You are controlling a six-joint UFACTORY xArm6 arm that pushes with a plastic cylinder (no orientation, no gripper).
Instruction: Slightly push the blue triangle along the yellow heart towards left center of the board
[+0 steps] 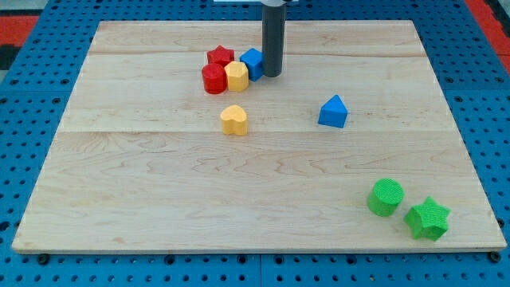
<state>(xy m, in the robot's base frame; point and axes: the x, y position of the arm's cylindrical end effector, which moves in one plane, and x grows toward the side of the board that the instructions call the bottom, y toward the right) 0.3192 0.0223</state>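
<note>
The blue triangle [333, 112] lies right of the board's middle. The yellow heart [233, 119] lies to its left, near the middle, well apart from it. My tip [272, 75] stands near the view's top, touching or just beside the right side of a blue block [253, 61]. It is up and to the left of the blue triangle and up and to the right of the yellow heart, touching neither.
A cluster by my tip holds a red star [220, 57], a red round block [213, 79], a yellow block [237, 76] and the blue block. A green cylinder [386, 197] and a green star [428, 218] sit at the bottom right. The wooden board [119, 183] lies on a blue pegboard.
</note>
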